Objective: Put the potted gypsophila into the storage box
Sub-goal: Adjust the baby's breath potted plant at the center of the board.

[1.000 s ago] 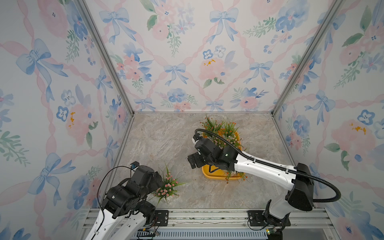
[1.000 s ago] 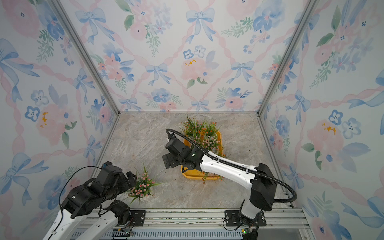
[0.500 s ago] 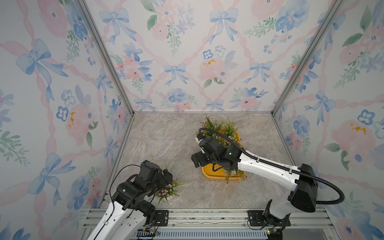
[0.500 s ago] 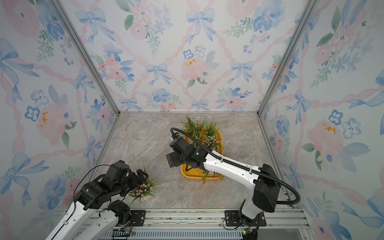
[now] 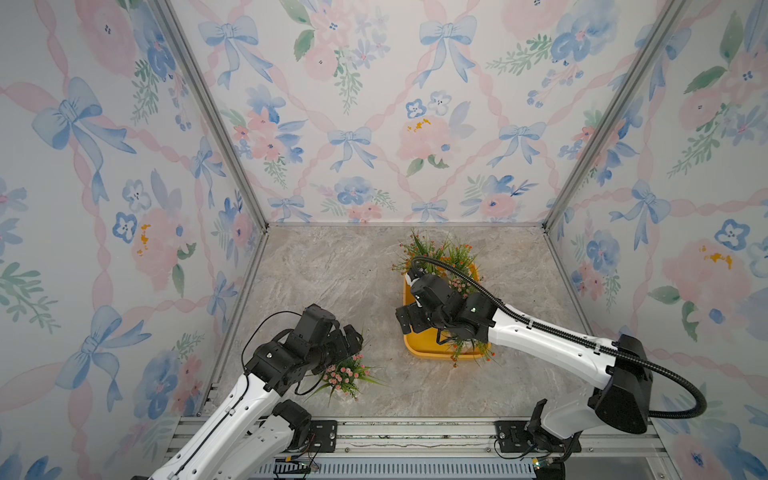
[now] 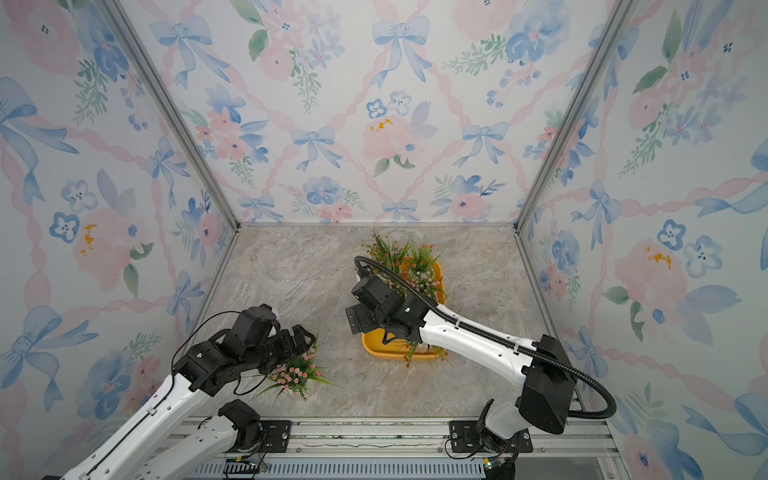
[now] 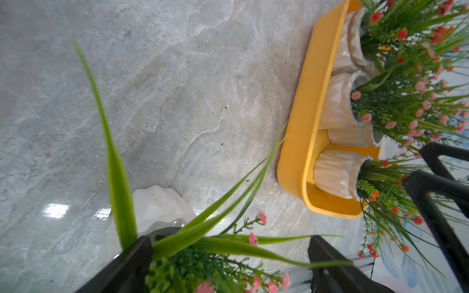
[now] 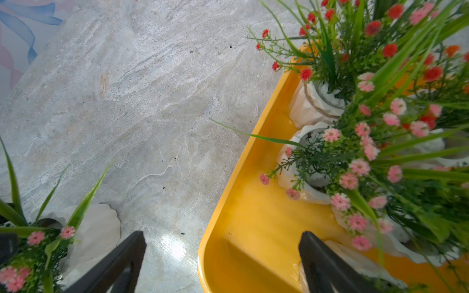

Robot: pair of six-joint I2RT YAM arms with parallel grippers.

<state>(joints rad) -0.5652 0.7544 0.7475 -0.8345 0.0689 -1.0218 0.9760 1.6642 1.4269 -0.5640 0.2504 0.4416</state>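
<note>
Two arms, two grippers, one loose plant, one box. At the left, the left gripper point(image 5: 348, 338) hangs spread wide over the potted gypsophila point(image 5: 345, 374), gripping nothing. In the left wrist view its fingers point(image 7: 121, 263) flank the pink-flowered foliage. The plant stands upright on the marble table point(image 5: 332, 270) near the front rail, stems pointing up toward the gripper. Both top views hide its white pot point(image 7: 157, 208), which the wrist views show. Well apart to the right, the storage box point(image 5: 424, 353) lies with its long axis front to back, holding at least four ribbed pots point(image 7: 335, 172) (foliage blurs the count). The right gripper point(image 5: 405, 320) hovers wide open and empty, straddling the box's near left rim.
</note>
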